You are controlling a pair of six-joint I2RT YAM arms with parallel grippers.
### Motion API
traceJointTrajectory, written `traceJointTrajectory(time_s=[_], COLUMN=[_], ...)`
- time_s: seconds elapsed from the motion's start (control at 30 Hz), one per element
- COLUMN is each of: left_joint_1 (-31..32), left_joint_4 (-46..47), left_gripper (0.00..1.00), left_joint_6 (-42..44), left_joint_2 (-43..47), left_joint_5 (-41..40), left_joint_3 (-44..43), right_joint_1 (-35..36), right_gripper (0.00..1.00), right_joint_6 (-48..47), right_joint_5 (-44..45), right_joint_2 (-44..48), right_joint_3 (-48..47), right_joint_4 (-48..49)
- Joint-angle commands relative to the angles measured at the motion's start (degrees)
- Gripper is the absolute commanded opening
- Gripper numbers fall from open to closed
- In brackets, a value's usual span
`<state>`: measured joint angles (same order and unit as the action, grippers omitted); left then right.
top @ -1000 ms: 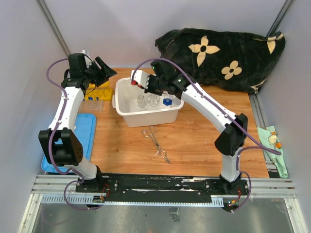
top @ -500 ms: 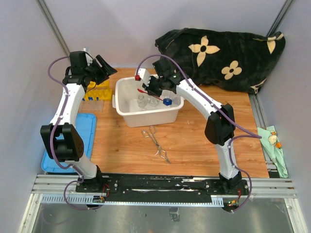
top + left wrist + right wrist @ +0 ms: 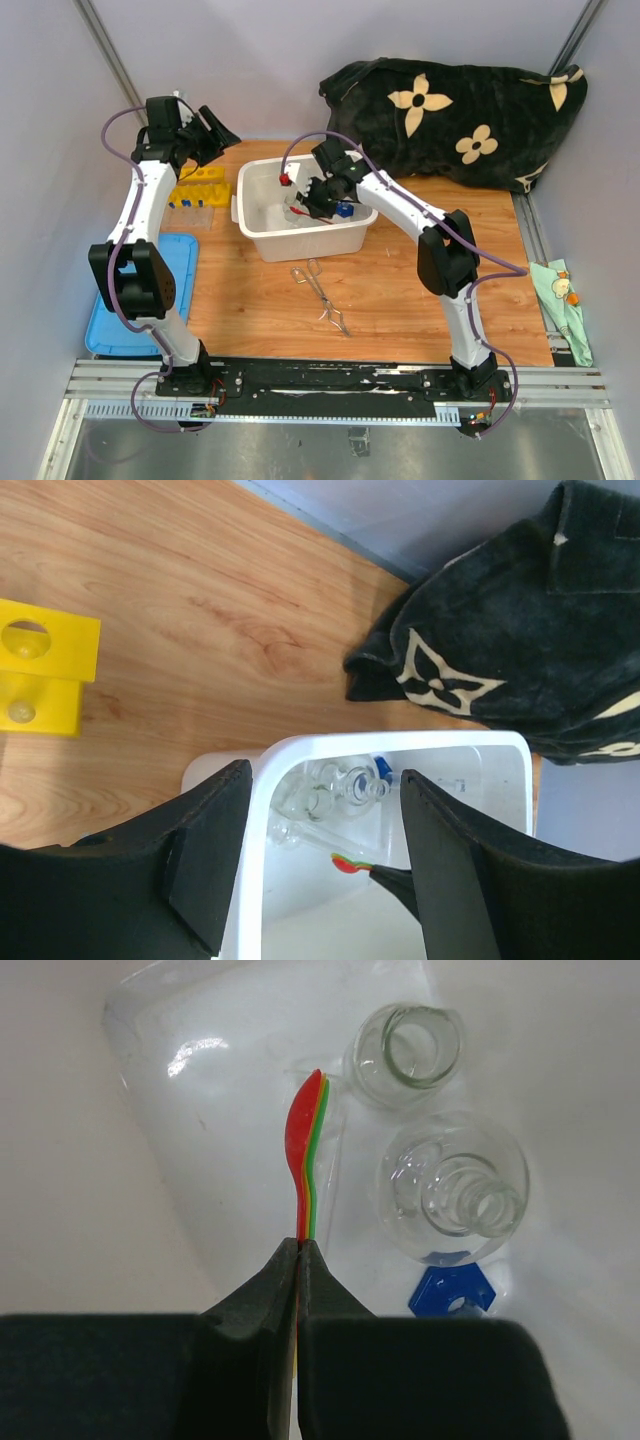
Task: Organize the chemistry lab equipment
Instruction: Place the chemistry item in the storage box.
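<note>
While the right hand (image 3: pixel 300 1248) pinches the thin red-orange tool (image 3: pixel 303 1150) over the bin (image 3: pixel 300 243) | imo lower it clear of the flask (image 3: pixel 452 1195) before releasing | left hand (image 3: pixel 322 780) spread

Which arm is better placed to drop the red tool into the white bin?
Right: the right gripper is shut on the thin red tool over the white bin; the left gripper hangs open and empty beside it.

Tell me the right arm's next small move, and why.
Probably open the right gripper and drop the thin red-orange tool. Its jaws are shut on the tool, whose tip hangs inside the white bin, over bare floor beside the beaker and flask.
</note>
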<state>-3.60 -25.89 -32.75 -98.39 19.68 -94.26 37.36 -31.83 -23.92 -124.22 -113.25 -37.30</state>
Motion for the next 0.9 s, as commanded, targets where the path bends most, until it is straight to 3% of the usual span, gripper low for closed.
traceJointTrajectory(time_s=[0.0, 0.87], left_joint_1=[-0.4, -0.4], left_joint_4=[-1.0, -1.1], left_gripper=[0.65, 0.66], left_joint_6=[1.5, 2.2], left_joint_2=[-1.2, -1.4], left_joint_5=[-0.4, -0.4], left_joint_3=[-3.2, -2.9], right_joint_1=[-0.5, -1.7], right_gripper=[0.0, 0.01], right_joint_6=[-2.3, -2.3], right_joint_5=[1.4, 5.2], right_joint_2=[-0.6, -7.2], right_joint_3=[1.3, 0.8], right_joint_4=[-2.0, -0.4])
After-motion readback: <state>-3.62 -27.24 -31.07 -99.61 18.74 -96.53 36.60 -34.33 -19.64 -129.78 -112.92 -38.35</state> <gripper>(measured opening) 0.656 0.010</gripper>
